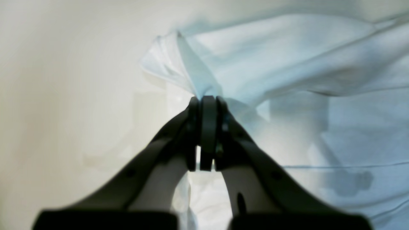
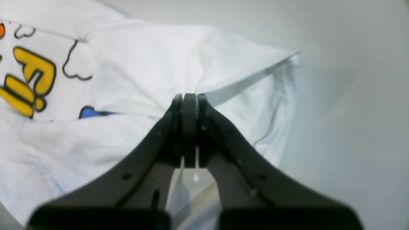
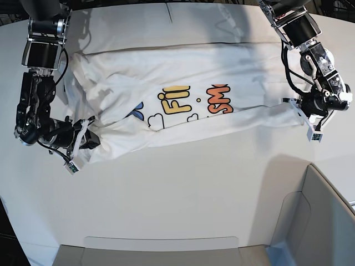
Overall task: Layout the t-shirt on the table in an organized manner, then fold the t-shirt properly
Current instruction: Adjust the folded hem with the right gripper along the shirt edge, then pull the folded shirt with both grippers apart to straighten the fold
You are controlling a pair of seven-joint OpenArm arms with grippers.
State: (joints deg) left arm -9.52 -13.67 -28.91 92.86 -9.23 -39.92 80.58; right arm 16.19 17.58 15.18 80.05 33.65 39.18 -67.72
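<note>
From the left wrist, we see our left gripper (image 1: pixel 207 105) clenched on a bunched edge of the shirt (image 1: pixel 287 64), cloth fanning out beyond the closed jaws and the pale table (image 1: pixel 64 95) off to one side. The picture is soft, so we cannot say which part of the shirt this edge is.

From the right wrist, our right gripper (image 2: pixel 189 102) is likewise pinched tight on a fold of the shirt (image 2: pixel 153 64), near a hemmed edge. Yellow letters and a blue patch of the print show to one side; the table (image 2: pixel 351 95) lies bare on the other.

From the base view, the shirt (image 3: pixel 188 105) lies stretched sideways across the far half of the table (image 3: pixel 188 194), print up but creased, with its near edge rolled under. Our right gripper (image 3: pixel 83 141) holds one end, our left gripper (image 3: pixel 302 108) the other.

As we judge it, we are already folding the shirt, not laying it out. The risks are these: a thin pinch could slip if we pull the ends apart too hard, dropping one end into a heap; uneven lifting could skew the shirt; and setting it down now would press in the rolled near edge and the wrinkles around the print.
</note>
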